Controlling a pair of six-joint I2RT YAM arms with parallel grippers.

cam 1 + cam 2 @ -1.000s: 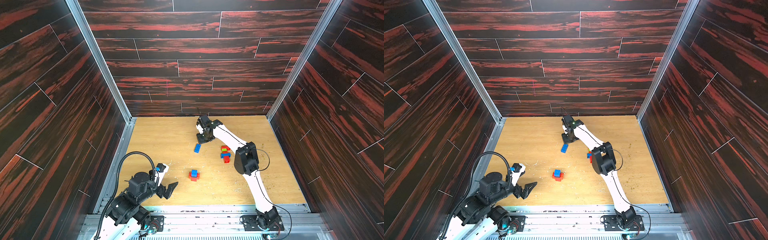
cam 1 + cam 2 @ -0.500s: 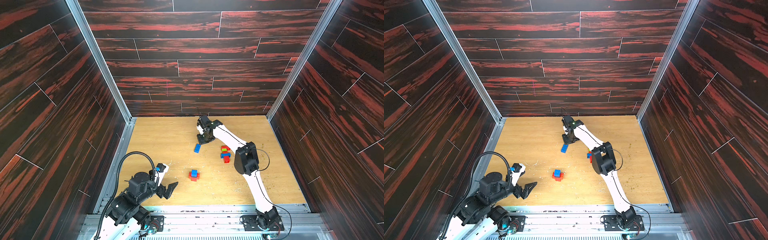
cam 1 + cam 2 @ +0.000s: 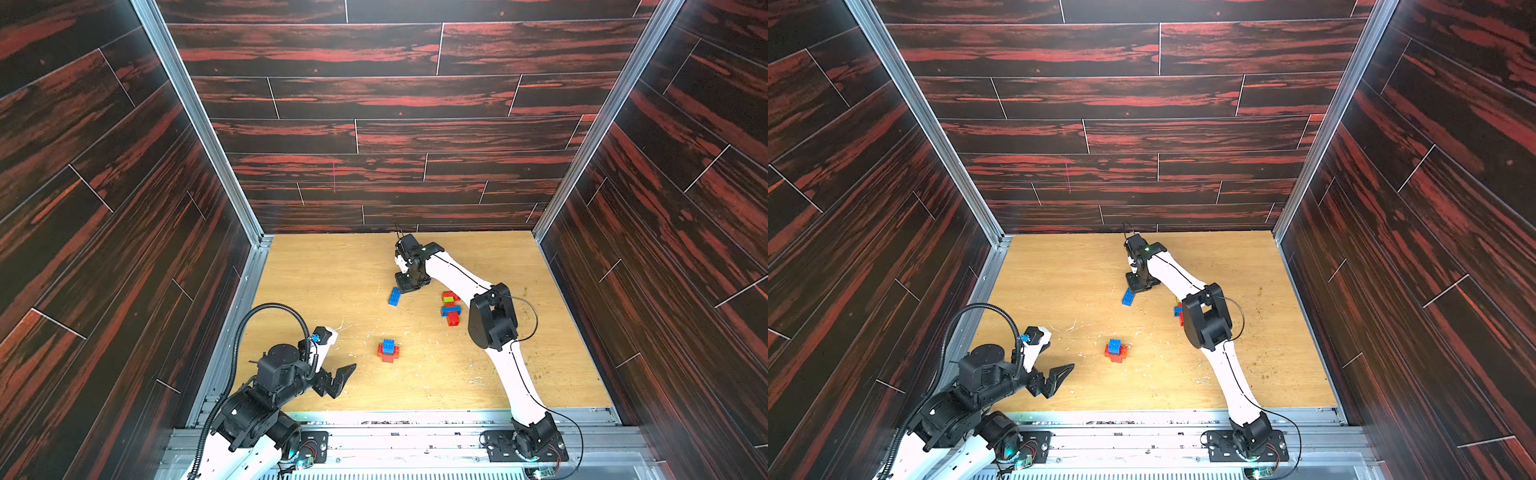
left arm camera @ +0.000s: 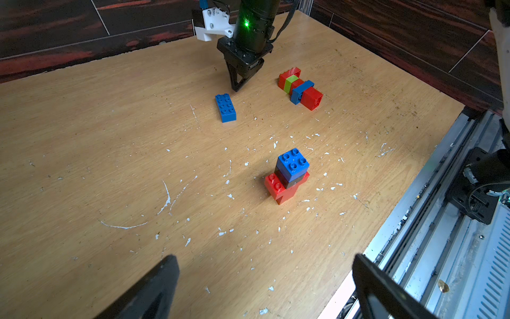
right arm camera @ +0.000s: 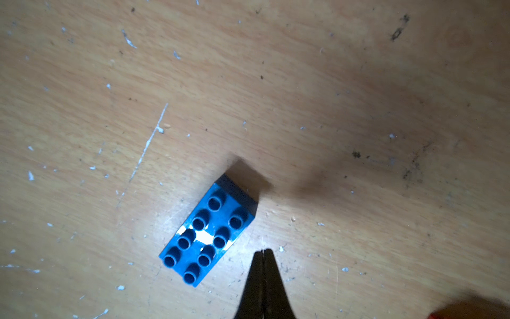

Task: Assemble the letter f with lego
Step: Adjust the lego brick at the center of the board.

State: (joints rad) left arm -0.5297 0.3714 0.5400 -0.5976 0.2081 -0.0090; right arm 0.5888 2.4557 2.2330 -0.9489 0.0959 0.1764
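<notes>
A loose blue brick (image 3: 394, 296), oblong and studs up, is seen lying flat on the counter (image 3: 316, 282), a little toward 12 o'clock from its middle, with 12 o'clock taken as the back wall in both top views. At its 3 o'clock, set apart, a tipped stack (image 3: 451, 309) of red, lime-green and blue bricks is laid on its side. In a top view that stack is largely hidden behind the right arm (image 3: 1206, 320). At the loose brick's 6 o'clock, well apart, an upright stack (image 4: 288, 175) is found: a blue square brick on black, on red. The right fingers (image 5: 255, 281) are pressed together with nothing between them, tips lowered just beside the loose brick at its 1 o'clock. Whether they touch it cannot be told. The left fingers (image 4: 154, 290) are spread wide and empty, over the counter's 7 o'clock corner.
</notes>
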